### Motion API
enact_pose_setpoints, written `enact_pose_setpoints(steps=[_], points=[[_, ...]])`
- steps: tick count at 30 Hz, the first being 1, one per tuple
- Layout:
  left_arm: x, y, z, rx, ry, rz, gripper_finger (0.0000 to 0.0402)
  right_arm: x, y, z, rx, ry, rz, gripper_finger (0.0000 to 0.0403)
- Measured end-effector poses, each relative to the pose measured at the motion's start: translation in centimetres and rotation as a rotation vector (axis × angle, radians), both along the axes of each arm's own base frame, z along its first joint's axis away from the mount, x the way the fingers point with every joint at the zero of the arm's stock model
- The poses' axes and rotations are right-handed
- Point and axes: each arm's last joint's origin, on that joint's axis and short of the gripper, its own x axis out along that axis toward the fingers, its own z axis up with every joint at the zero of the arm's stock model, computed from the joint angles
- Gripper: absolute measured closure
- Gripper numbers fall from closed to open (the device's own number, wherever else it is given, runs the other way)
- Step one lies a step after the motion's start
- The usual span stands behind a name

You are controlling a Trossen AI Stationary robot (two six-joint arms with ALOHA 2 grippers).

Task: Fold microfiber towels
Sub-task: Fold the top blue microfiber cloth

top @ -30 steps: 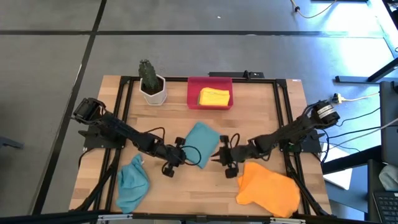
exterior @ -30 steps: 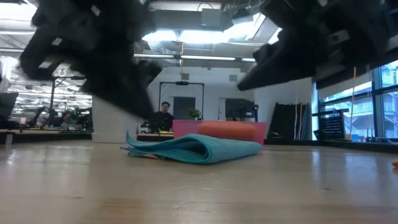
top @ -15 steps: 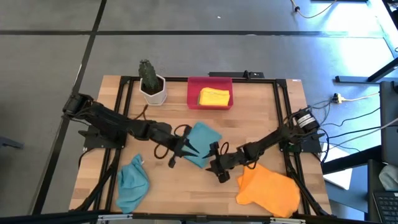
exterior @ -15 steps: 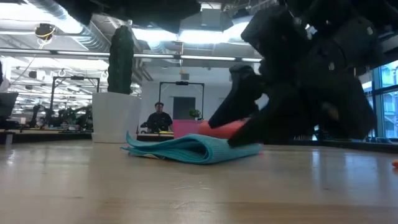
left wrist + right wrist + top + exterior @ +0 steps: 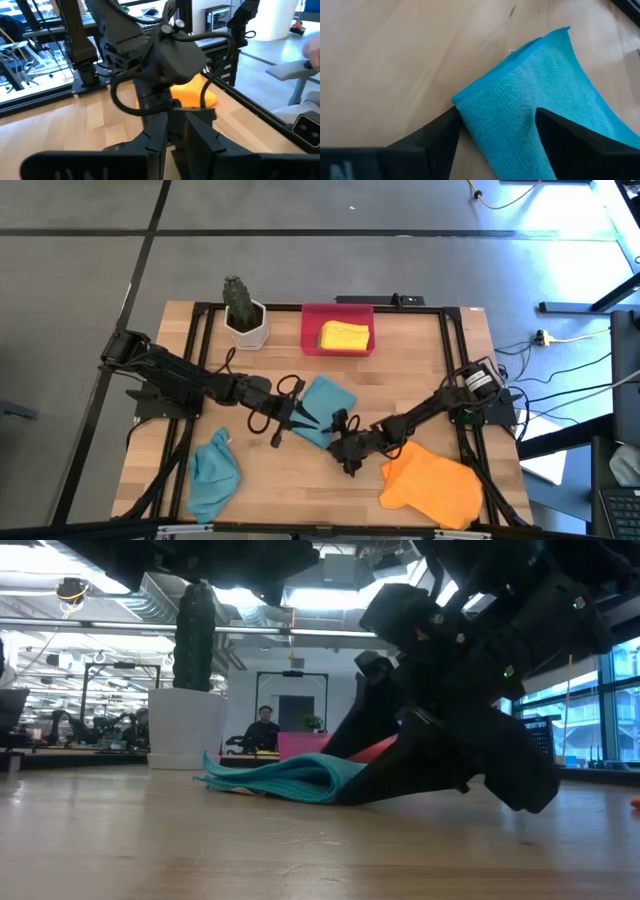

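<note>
teal cloth, the folded towel (image 5: 322,408), lay at the middle of the desk (image 5: 420,360), its long axis running from about 1 o'clock down to 7 o'clock in the high view. the right hand (image 5: 338,448) sat at the towel's 5 o'clock corner, fingers spread wide, and in its wrist view that corner (image 5: 520,95) lay between the two fingers (image 5: 427,142), not yet pinched. the left hand (image 5: 296,414) hovered high above the towel's 9 o'clock side with fingers nearly together; it pinched no cloth. judged from this, the right hand was the one placed to take the corner, with the towel stretching away from it toward 11 o'clock. crumpled teal towel (image 5: 213,475) lay at 7 o'clock, orange towel (image 5: 432,483) at 5 o'clock.
</note>
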Motion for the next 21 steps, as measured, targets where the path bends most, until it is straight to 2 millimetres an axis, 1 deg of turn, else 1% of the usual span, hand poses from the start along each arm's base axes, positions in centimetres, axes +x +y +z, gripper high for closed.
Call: enact_pose_setpoints(steps=[3, 6, 9, 13, 14, 18, 21], points=[[0.0, -0.1, 0.0, 0.001, 0.0, -0.003, 0.0351, 0.0, -0.3, 0.0, -0.009, 0.003, -0.011, 0.0172], [0.0, -0.1, -0.1, 0.01, 0.006, 0.013, 0.0351, 0.1, -0.5, -0.1, -0.004, 0.011, -0.01, 0.0214], [-0.1, 0.0, -0.5, 0.024, 0.045, 0.04, 0.0351, 0.1, -0.5, -0.2, 0.017, 0.019, 0.013, 0.0275], [-0.2, 0.1, -1.1, 0.033, 0.111, 0.059, 0.0351, 0.1, -0.7, -0.3, 0.012, 0.019, -0.015, 0.0376], [-0.3, 0.1, -1.2, 0.034, 0.13, 0.064, 0.0351, 0.1, -0.7, -0.3, 0.014, 0.012, -0.035, 0.0387], [-0.8, -0.1, -2.2, 0.041, 0.244, 0.078, 0.0351, -0.2, -1.4, -0.3, 0.101, 0.016, -0.184, 0.0388], [-1.5, -0.4, -3.4, 0.113, 0.363, 0.145, 0.0351, -0.9, -1.8, -0.4, 0.199, 0.004, -0.217, 0.0395]])
